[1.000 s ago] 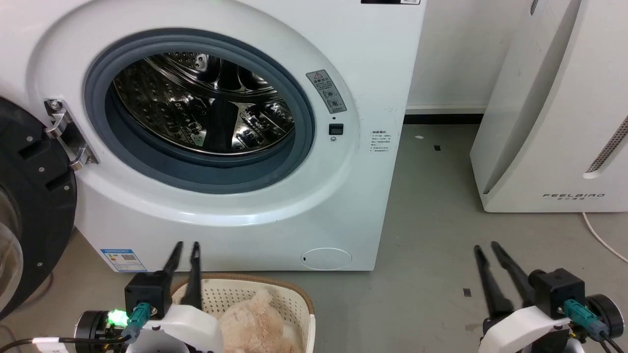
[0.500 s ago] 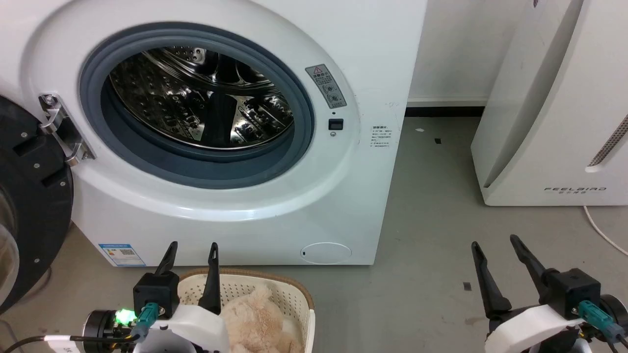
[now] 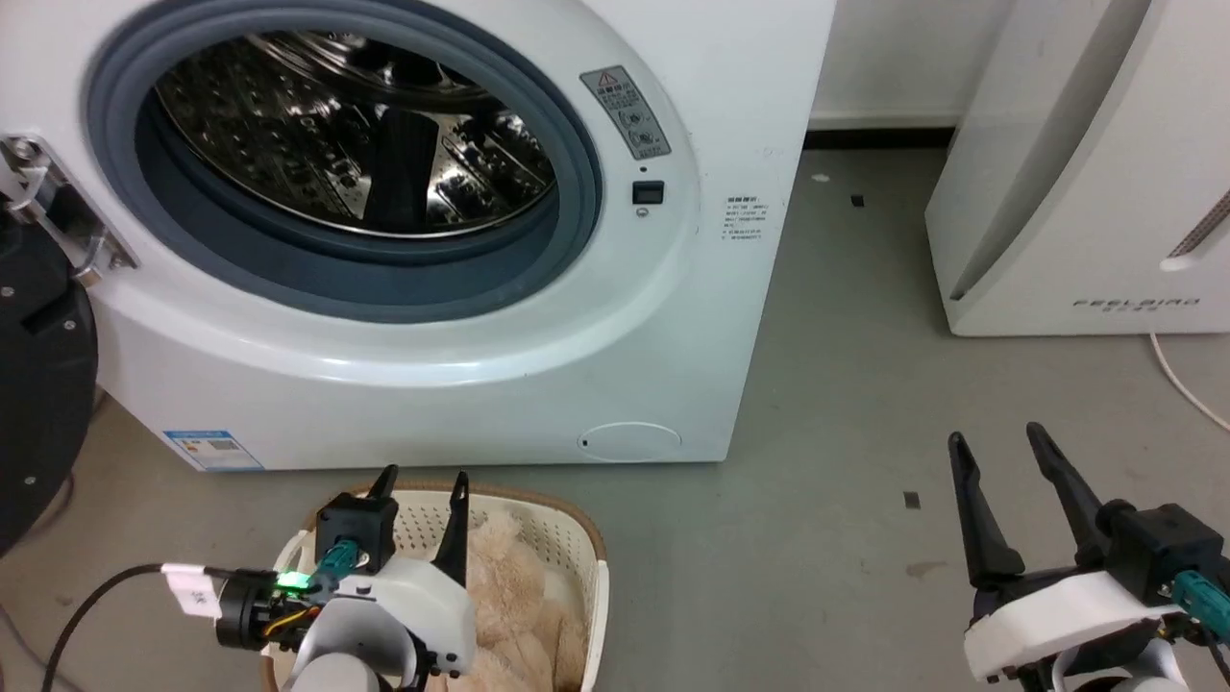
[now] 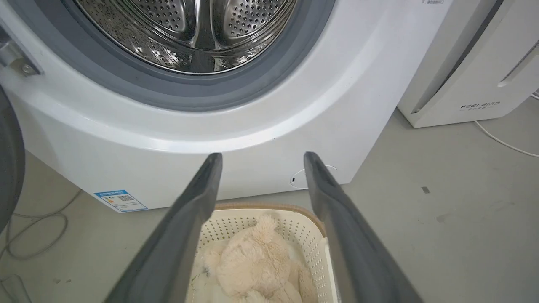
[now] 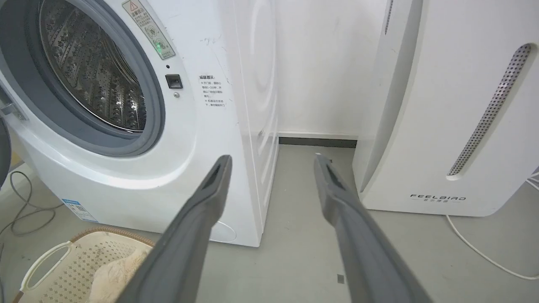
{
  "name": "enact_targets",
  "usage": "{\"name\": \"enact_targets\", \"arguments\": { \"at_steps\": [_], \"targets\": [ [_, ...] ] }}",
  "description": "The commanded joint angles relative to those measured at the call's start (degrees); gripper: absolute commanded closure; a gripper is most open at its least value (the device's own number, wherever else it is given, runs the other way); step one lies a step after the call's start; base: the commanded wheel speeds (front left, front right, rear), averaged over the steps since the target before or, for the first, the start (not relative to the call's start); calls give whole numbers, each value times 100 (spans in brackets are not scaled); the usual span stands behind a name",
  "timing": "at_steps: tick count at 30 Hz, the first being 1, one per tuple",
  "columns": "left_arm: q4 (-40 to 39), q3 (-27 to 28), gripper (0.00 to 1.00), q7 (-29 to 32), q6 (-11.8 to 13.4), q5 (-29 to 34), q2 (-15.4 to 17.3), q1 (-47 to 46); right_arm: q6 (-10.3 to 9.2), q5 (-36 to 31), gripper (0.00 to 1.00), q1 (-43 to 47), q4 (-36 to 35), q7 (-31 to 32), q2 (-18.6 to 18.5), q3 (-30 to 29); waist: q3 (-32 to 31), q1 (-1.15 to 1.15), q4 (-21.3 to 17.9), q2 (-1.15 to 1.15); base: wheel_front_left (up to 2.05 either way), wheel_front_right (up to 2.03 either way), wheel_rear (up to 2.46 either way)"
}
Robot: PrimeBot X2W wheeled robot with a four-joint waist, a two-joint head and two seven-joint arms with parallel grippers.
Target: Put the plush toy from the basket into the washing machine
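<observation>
The plush toy (image 4: 252, 261) lies in the basket (image 4: 304, 235), which stands on the floor just in front of the washing machine (image 3: 673, 317), below its open porthole (image 3: 356, 144). The left claw (image 3: 424, 477) hangs over the left part of the basket, its fingers spread and gripping nothing. The right claw (image 3: 996, 435) is likewise spread and empty, well apart to the right over bare floor. The likely trouble is a shallow pinch. If the long fingers close on fluff alone, the soft bear may slip out on the lift. A finger that comes down too close to the perforated wall could hook it and drag the light basket along. The porthole's grey rubber ring (image 3: 384, 288) sits well above the basket, so a dangling limb may snag there and the toy could drop to the floor. The black door (image 3: 38, 384), swung open at the far left, crowds that side. The bear lies flat, its long axis running near to far along the basket. One rounded tip points toward the washer; which end is the head I cannot tell.
</observation>
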Motion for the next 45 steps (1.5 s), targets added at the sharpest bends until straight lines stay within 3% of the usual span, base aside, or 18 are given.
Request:
{"name": "enact_targets", "arguments": {
  "at_steps": [1, 28, 45],
  "targets": [
    [254, -56, 0, 40, -35, -62, 43, -217, 1, 96, 0, -130, -59, -71, -2, -32, 159, 0, -28, 0, 0, 0, 0],
    [2033, -233, 0, 467, -149, -731, 488, -1702, 2, 480, 0, -782, -461, -405, -3, -349, 2270, 0, -125, 0, 0, 0, 0],
    [3038, -458, 0, 783, -166, -1066, 479, -2414, 2, 672, 0, -1094, -789, -607, -4, -502, 3210, 0, -56, 0, 0, 0, 0]
  ]
}}
